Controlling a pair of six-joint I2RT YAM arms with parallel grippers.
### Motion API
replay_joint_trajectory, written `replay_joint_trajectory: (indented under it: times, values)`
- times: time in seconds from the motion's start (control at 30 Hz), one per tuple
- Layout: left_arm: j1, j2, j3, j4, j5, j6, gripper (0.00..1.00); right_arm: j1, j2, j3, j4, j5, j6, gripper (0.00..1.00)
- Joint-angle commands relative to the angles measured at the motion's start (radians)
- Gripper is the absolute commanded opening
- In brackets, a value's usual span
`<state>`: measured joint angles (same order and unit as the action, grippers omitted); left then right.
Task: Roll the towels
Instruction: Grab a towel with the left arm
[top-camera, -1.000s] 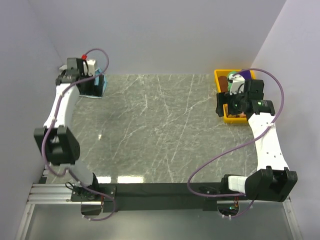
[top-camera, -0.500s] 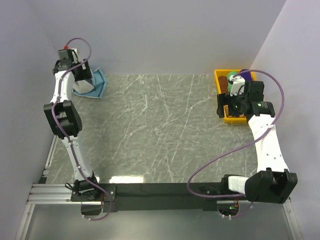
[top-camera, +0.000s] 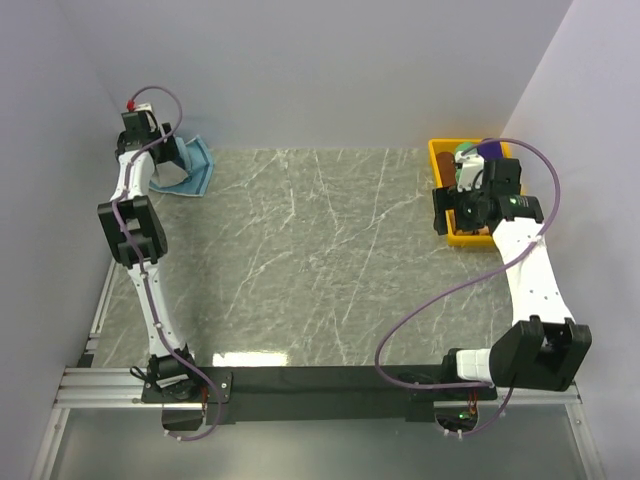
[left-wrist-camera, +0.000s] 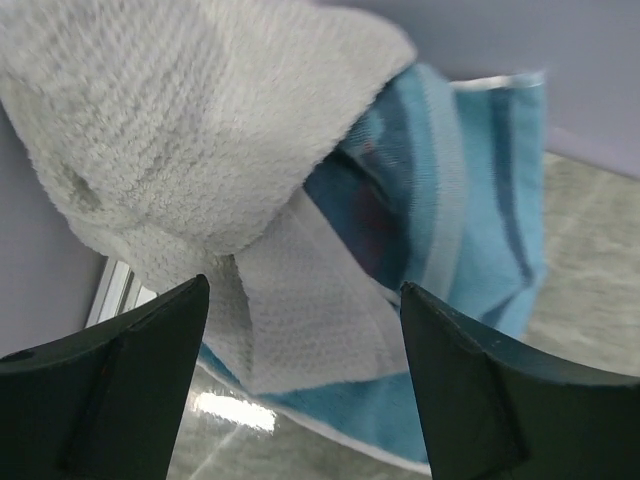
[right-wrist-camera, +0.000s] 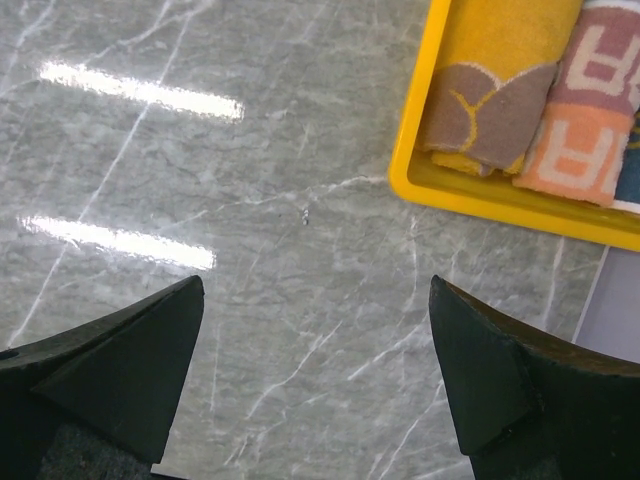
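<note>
A heap of towels lies in the table's far left corner: a blue one (top-camera: 195, 170) spread underneath and a pale grey-white one (left-wrist-camera: 180, 130) bunched over it. Blue striped cloth (left-wrist-camera: 450, 200) shows to its right, and a thin white flap (left-wrist-camera: 300, 310) hangs down. My left gripper (left-wrist-camera: 305, 287) hovers close over this heap, open, with the white flap showing between its fingers (left-wrist-camera: 110, 390) and nothing pinched. In the top view the left gripper (top-camera: 168, 160) is at the heap's left edge. My right gripper (right-wrist-camera: 317, 282) stands open over bare table beside the bin.
A yellow bin (right-wrist-camera: 480, 190) at the far right holds rolled towels, one orange and brown (right-wrist-camera: 495, 100) and one pink-orange (right-wrist-camera: 590, 120). Pale walls close in the back and left sides. The left arm (top-camera: 130, 230) stands tall along the left edge.
The left arm has straightened up and pushed its wrist into the far left corner over the towels, and its jaws have narrowed slightly. The right wrist has barely moved.
</note>
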<state>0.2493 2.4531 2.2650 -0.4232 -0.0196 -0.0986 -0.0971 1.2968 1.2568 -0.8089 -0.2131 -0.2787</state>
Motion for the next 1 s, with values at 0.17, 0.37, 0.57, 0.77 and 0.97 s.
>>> replay_joint_trajectory:
  times: [0.17, 0.37, 0.57, 0.77, 0.97]
  values:
    - [0.024, 0.032, -0.012, 0.178, -0.128, 0.062, 0.78, -0.009, 0.053, 0.084, -0.003, 0.02, -0.019, 1.0]
    - [0.048, 0.089, 0.051, 0.207, -0.071, 0.034, 0.64, -0.01, 0.075, 0.107, -0.013, 0.03, -0.03, 1.0]
    - [0.05, 0.121, 0.088, 0.276, -0.046, 0.025, 0.24, -0.009, 0.076, 0.119, -0.016, 0.067, -0.057, 1.0]
    - [0.05, 0.035, 0.058, 0.346, -0.042, 0.042, 0.0, -0.009, 0.087, 0.15, -0.039, 0.05, -0.062, 1.0]
    - [0.05, -0.103, 0.065, 0.4, -0.048, 0.074, 0.0, -0.007, 0.096, 0.179, -0.03, 0.027, -0.05, 1.0]
